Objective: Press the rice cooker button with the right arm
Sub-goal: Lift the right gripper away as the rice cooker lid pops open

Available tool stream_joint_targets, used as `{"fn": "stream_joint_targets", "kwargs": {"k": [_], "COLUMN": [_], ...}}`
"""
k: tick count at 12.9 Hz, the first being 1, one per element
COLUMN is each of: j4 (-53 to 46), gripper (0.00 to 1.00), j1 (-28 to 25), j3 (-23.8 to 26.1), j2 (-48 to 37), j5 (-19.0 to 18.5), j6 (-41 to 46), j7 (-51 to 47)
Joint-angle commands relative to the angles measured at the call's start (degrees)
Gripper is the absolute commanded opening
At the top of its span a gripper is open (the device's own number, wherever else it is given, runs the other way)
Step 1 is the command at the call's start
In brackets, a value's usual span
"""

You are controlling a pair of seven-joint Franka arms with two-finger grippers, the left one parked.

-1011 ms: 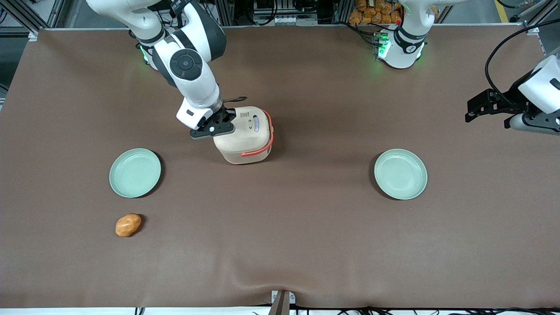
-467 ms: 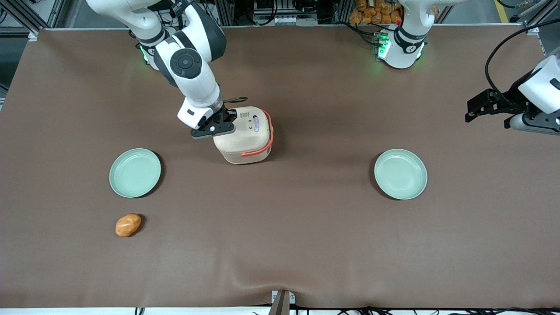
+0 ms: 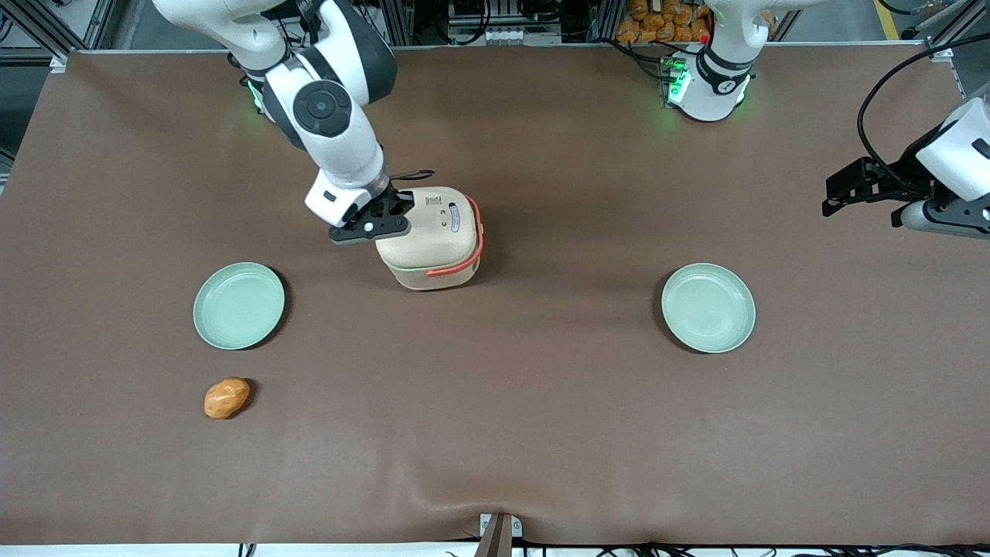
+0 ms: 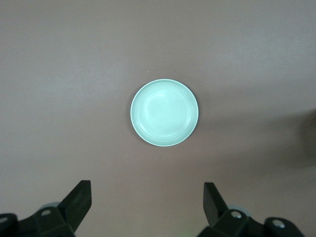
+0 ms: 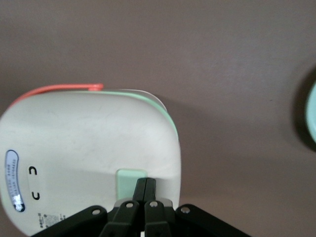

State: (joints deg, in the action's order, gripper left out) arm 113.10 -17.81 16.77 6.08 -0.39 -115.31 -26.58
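The cream rice cooker (image 3: 433, 244) with its coral-orange handle (image 3: 464, 263) stands mid-table. A thin mint-green rim shows under its lid. My right arm reaches down to it, and its black gripper (image 3: 396, 210) sits at the lid's edge nearest the working arm's end. In the right wrist view the gripper (image 5: 146, 181) is shut, with its joined fingertips resting on the small mint-green button (image 5: 127, 178) at the edge of the cooker's lid (image 5: 94, 143). The mint rim also shows along the lid's edge there.
Two round mint-green plates lie nearer the front camera than the cooker: one (image 3: 239, 305) toward the working arm's end, one (image 3: 708, 307) toward the parked arm's end, also in the left wrist view (image 4: 164, 112). A small orange lump (image 3: 227, 398) lies nearer the camera than the first plate.
My right arm and gripper have shifted slightly toward the working arm's end. A mint-green rim line now shows under the cooker's lid, which seems to have lifted a little.
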Motion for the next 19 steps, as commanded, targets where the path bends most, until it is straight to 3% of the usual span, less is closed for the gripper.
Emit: {"fn": "stream_joint_targets", "kwargs": {"k": [1,2,3,4,5,6,7,12,16,19], "j4": [-9.97,-13.31,-16.48,-19.03,-21.15,-22.30,-22.40,-22.31,-21.70,-20.20], "gripper": [0.00,0.00,0.10,0.27,0.53,0.88,1.00,1.00,1.00,1.00], "j1": [2.60,3.56,3.83,3.92,4.01,4.62,5.84,9.89,12.36,13.06], "j3": [0.37,-0.42,-2.34,-4.54,-6.73,-8.41,-9.47,-17.29,-20.81,-23.18], "j2": [-1.42,-1.68,-1.95,-2.30,-2.65,-3.26,-4.31,-8.80,-10.47,-11.27], "j5": [2.04,3.02,4.07,5.04,5.83,5.84,5.84,4.87,1.37,1.09], "j6": [10.15,12.97,15.52,17.55,19.31,20.46,20.82,23.80,26.88,26.62], "j7": [-0.50,-0.15,0.12,0.30,0.73,2.39,5.37,15.67,24.63,30.42]}}
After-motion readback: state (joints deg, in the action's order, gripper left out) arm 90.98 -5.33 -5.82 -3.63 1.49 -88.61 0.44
